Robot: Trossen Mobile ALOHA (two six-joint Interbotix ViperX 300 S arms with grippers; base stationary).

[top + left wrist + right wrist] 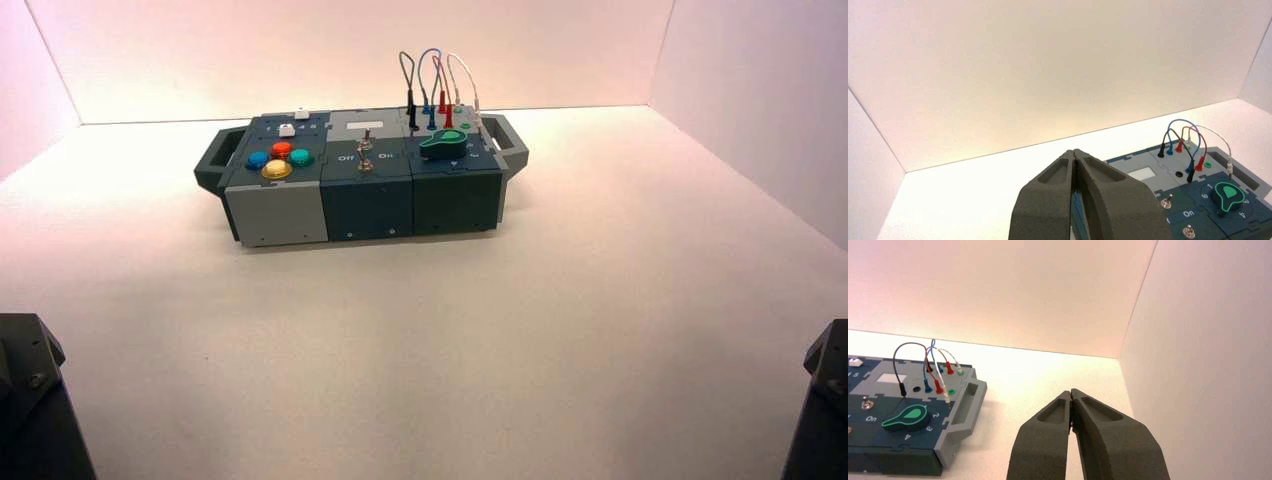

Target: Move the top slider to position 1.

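The top slider point(302, 114) is at the far edge of the box's point(370, 205) left section, in the upper left of the high view. Left gripper point(1074, 155) and right gripper point(1071, 395) are low in their wrist views; both have jaws closed together, and they hold nothing.

Spreads out as a pale, plain worktop point(400, 350). Bears one long, low box point(370, 210) toward the far side, left of the middle. Shows grey and dark blue-green panels on that box, with a handle at each end. Carries it flat, with its long front facing the near side.
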